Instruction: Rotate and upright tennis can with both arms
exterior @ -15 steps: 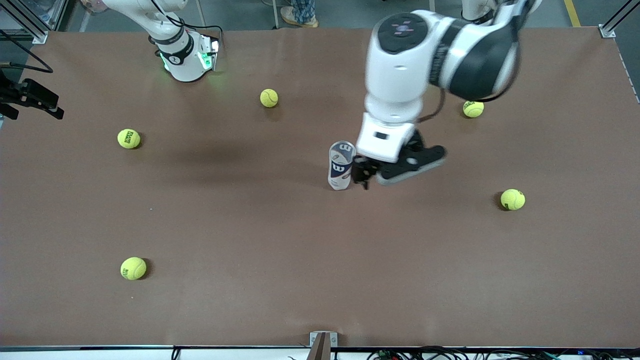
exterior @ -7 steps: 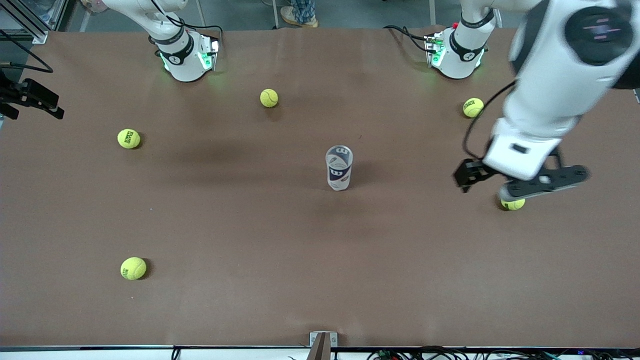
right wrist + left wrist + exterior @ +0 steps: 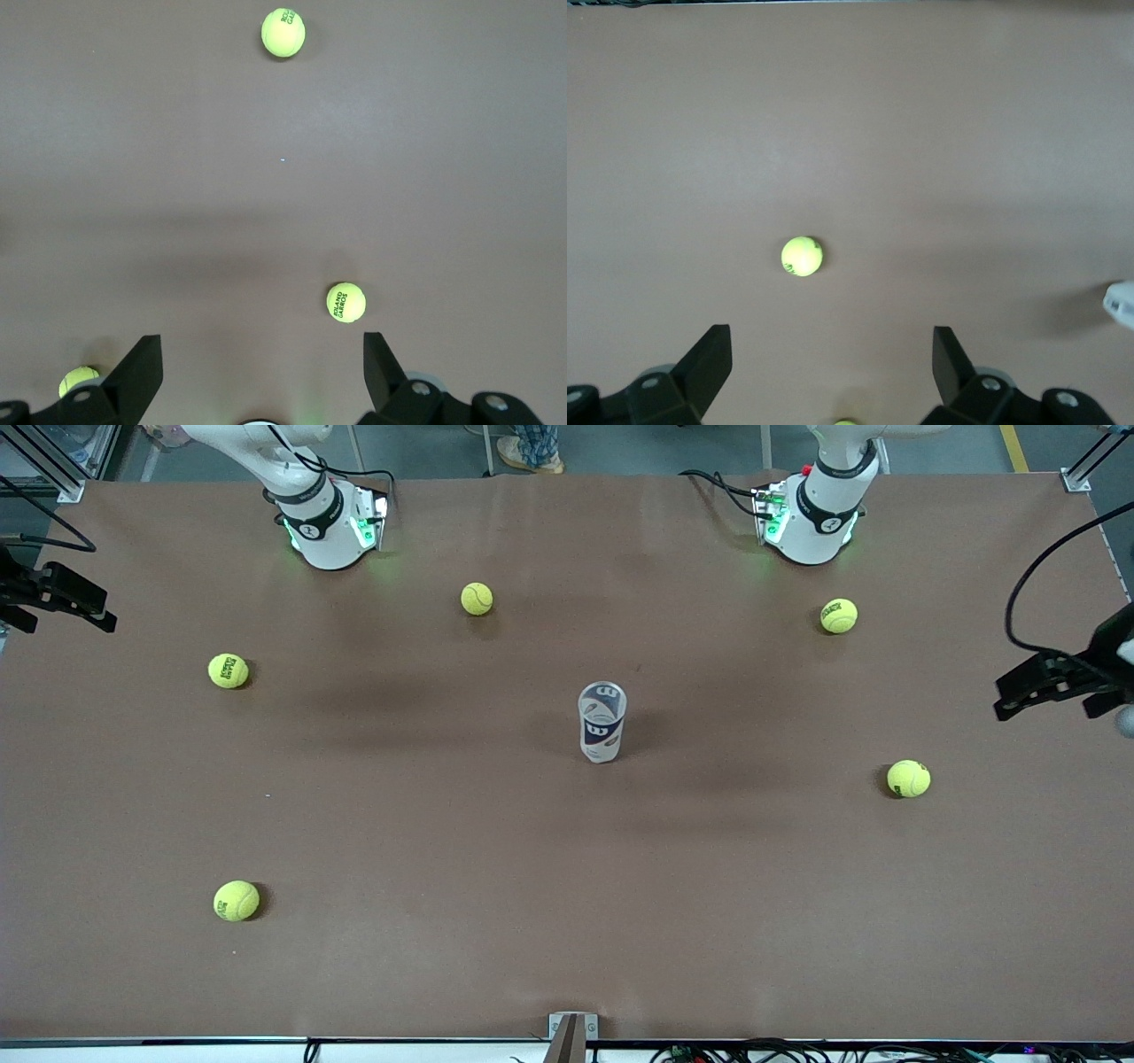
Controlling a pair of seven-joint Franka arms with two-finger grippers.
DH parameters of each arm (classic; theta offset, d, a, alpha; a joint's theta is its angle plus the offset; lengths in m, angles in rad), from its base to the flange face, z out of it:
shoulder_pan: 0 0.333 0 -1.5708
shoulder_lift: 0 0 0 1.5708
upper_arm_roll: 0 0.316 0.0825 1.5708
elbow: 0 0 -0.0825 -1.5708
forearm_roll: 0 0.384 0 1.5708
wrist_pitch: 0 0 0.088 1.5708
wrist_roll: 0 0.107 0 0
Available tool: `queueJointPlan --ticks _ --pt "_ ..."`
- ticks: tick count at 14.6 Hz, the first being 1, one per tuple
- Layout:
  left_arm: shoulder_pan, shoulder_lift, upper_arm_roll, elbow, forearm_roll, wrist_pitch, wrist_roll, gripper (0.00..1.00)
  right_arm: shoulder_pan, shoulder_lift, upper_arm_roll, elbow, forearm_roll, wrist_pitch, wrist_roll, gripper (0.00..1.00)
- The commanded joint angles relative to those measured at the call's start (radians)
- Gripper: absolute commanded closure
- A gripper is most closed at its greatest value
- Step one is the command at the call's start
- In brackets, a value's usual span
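Near the middle of the brown table [image 3: 443, 974] the tennis can [image 3: 602, 722] stands upright on its base, open mouth up, with nothing touching it. Five yellow-green tennis balls lie scattered well apart from it: one [image 3: 477, 599] between the two arm bases, one [image 3: 838, 615] close to the left arm's base, one [image 3: 909, 779] toward the left arm's end, and two toward the right arm's end, one [image 3: 229, 670] farther from the front camera than the other [image 3: 236, 901]. High over the table top at the left arm's end hangs the left gripper [image 3: 1019, 691], jaws spread wide and empty. High over the table top at the right arm's end, the right gripper [image 3: 75, 602] hangs likewise wide and empty.
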Motion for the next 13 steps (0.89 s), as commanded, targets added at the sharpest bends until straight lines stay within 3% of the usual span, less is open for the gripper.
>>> queueJointPlan --ticks 1,13 --pt "-0.002 -0.029 -0.007 -0.026 -0.013 -0.014 0.018 0.0 -0.01 -0.03 0.003 -0.028 0.023 -0.003 -0.012 0.0" --pt "-0.009 -0.029 -0.012 0.005 -0.013 -0.016 0.004 0.0 -0.009 -0.032 0.003 -0.026 0.019 -0.004 -0.024 0.0"
